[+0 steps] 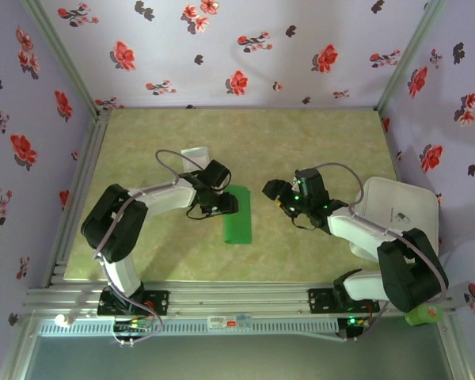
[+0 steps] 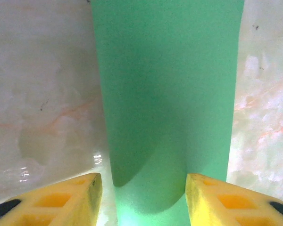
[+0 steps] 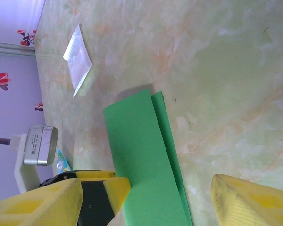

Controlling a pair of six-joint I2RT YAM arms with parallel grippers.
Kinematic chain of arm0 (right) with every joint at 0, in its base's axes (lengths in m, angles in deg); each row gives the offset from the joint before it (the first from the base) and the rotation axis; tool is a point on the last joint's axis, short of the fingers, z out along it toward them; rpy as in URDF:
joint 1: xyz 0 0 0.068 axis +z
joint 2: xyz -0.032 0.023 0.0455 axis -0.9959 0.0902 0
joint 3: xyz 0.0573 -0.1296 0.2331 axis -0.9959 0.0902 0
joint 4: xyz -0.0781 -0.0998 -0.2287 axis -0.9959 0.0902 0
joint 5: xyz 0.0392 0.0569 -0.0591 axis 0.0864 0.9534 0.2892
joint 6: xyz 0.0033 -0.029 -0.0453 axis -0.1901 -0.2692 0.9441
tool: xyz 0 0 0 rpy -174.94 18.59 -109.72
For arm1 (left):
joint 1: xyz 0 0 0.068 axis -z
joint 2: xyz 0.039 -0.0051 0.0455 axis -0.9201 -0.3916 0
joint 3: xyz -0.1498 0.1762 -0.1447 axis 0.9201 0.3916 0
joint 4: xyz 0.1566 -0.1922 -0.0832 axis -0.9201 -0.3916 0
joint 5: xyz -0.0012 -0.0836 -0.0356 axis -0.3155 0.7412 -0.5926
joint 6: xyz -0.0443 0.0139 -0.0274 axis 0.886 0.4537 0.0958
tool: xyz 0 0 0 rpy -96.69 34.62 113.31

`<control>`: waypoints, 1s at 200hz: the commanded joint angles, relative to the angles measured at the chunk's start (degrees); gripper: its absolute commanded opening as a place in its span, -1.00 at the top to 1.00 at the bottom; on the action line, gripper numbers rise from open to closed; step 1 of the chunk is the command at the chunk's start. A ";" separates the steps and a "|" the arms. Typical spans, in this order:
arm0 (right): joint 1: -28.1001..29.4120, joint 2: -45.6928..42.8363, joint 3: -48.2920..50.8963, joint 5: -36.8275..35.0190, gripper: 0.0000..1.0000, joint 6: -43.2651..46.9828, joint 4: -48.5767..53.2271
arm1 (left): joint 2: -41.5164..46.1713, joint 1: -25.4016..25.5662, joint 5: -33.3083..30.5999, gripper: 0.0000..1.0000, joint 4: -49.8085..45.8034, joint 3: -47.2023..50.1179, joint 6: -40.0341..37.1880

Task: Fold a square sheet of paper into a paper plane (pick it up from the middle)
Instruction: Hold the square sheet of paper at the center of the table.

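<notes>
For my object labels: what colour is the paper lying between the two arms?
The paper is plain bright green, unmarked; the right wrist view shows it best.

Centre of the top view, flat on the table (image 1: 317, 150): the sheet of paper (image 1: 239, 218), folded double. Over its upper-left part, the left gripper (image 1: 224, 204), fingers (image 2: 56, 202) either side of the sheet. Just right and apart, the right gripper (image 1: 274, 192). Up-left, behind the left gripper, a packet (image 1: 195, 154). Far right, a flat case (image 1: 396, 207).
</notes>
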 commanded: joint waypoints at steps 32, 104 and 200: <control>0.20 -0.33 -0.91 -0.60 -0.46 0.18 1.92 | -2.41 0.16 -0.50 -0.02 -3.90 -2.31 -4.67; 0.42 0.20 -0.68 -0.84 -0.46 0.19 2.01 | -4.69 0.16 -0.41 -0.02 -5.18 -3.82 -6.35; 0.37 0.63 -1.61 -1.13 -0.48 0.89 4.04 | -5.73 -0.19 -1.49 -0.03 -5.11 -3.22 -5.16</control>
